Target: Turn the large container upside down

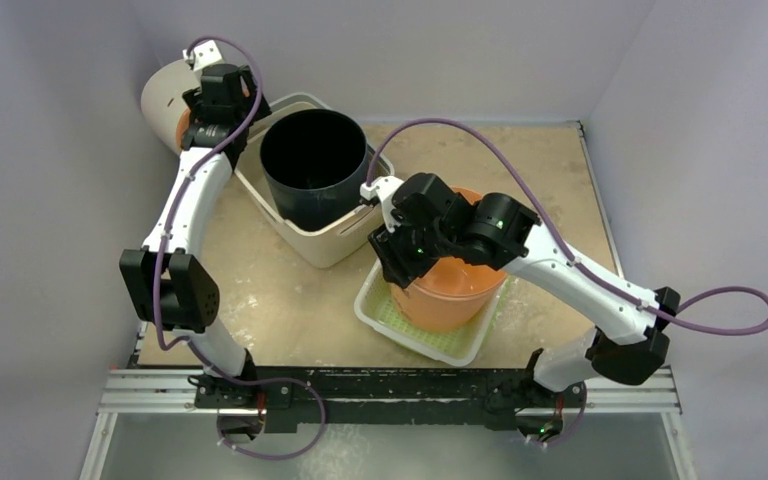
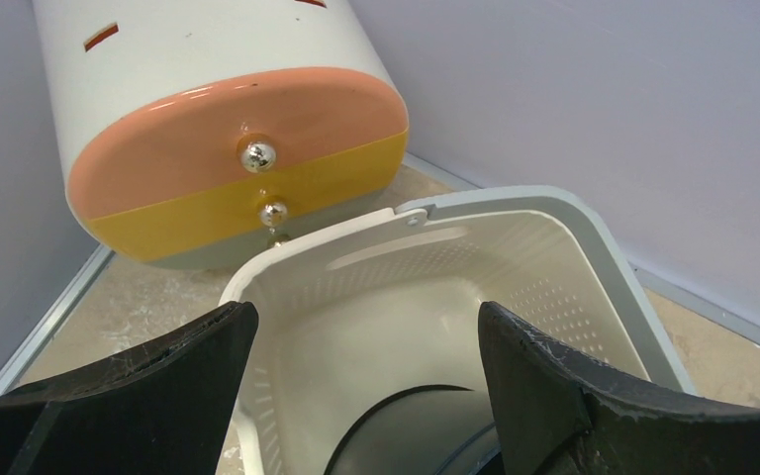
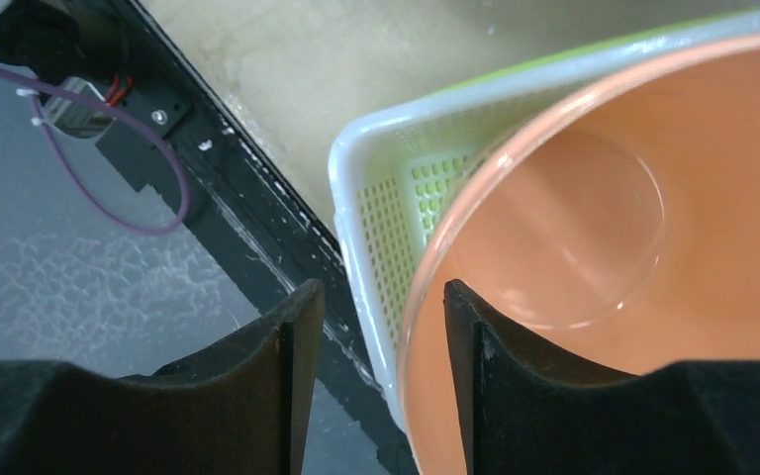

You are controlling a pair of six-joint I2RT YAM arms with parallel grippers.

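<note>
While the overhead camera looks straight down, I see the large container standing open side up on the table, left of centre, with a black bucket upright inside it. My left gripper hangs above the container's far left corner. Its jaws are spread wide with nothing between them, and neither touches the rim. My right gripper is well apart from the container, over an orange bucket that stands in a green tray.

The left wrist camera shows the container closer: a perforated basket in white around the black bucket. Beyond it a white drum with an orange and yellow end leans in the corner.

The right wrist camera shows the jaws partly apart, astride the orange bucket's rim. One finger is inside and one outside, with a gap on the outer side. The base rail runs below.
</note>
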